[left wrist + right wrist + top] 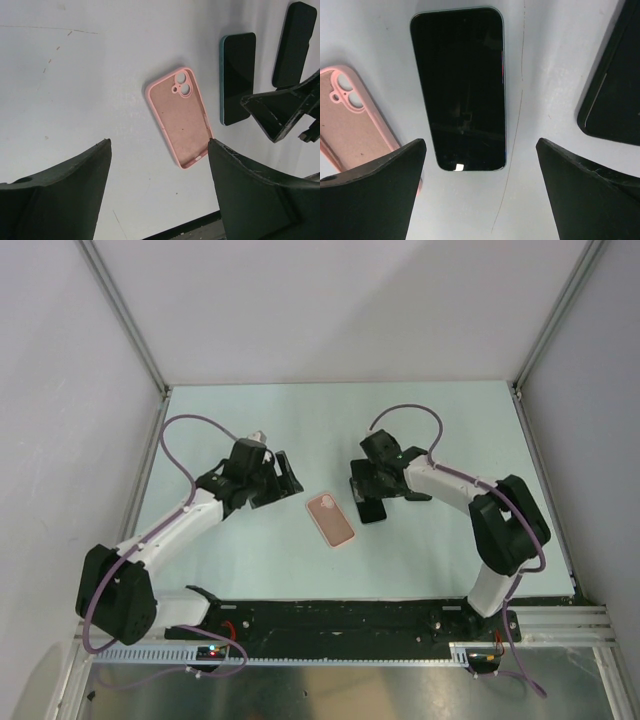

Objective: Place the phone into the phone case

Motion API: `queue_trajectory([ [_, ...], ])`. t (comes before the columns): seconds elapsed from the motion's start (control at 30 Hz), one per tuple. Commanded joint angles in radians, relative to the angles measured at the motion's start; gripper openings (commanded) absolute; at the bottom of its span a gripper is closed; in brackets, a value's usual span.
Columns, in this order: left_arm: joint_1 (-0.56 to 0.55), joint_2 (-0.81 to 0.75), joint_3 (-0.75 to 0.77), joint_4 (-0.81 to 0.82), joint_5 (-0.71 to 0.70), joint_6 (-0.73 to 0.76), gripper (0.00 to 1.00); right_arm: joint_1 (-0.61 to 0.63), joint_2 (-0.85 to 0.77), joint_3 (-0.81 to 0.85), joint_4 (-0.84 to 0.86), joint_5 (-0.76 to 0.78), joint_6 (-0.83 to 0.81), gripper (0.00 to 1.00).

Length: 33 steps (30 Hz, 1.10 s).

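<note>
The salmon-pink phone case [330,518] lies open side up on the table between the arms; it also shows in the left wrist view [180,116] and at the left edge of the right wrist view [347,125]. The phone [460,87], a black slab with a teal edge, lies screen up just right of the case, apart from it [237,77]. My right gripper [480,150] is open and empty, hovering over the phone's near end [372,506]. My left gripper [159,150] is open and empty, left of the case [287,474].
A second black slab [612,95] lies right of the phone, also seen in the left wrist view [294,44]. The black base rail [380,615] runs along the near edge. White walls enclose the table.
</note>
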Motion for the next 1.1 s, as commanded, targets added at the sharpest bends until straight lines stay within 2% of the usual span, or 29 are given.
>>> queue_trajectory([
  [0.0, 0.020, -0.003, -0.005, 0.014, -0.005, 0.039, 0.83, 0.003, 0.049, 0.000, 0.070, -0.009, -0.042, 0.99],
  [0.8, 0.039, -0.001, -0.015, 0.022, 0.022, 0.039, 0.83, 0.046, 0.143, 0.003, 0.095, 0.024, -0.072, 0.99],
  [0.93, 0.039, -0.001, -0.017, 0.024, 0.024, 0.032, 0.83, 0.048, 0.155, 0.003, 0.079, 0.032, -0.065, 0.96],
  [1.07, 0.039, -0.007, -0.020, 0.025, 0.024, 0.028, 0.83, 0.048, 0.157, -0.011, 0.082, 0.018, -0.058, 0.85],
])
